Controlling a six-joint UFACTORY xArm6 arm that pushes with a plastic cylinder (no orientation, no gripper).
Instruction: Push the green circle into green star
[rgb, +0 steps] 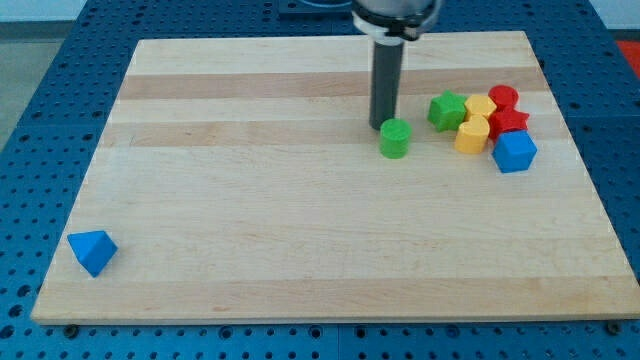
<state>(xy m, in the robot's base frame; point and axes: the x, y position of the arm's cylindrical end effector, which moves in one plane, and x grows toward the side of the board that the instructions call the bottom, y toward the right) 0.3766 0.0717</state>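
The green circle (395, 138), a short cylinder, stands on the wooden board right of centre, towards the view's top. The green star (447, 110) lies to its upper right, a small gap apart, at the left edge of a cluster of blocks. My tip (383, 125) is at the lower end of the dark rod, just to the upper left of the green circle, touching it or nearly so.
The cluster at the view's right holds a yellow block (480, 106), a yellow hexagonal block (472, 134), a red block (503, 98), a red star (509, 122) and a blue cube (515, 152). A blue triangle (92, 251) lies at the bottom left. Blue pegboard (40, 120) surrounds the board.
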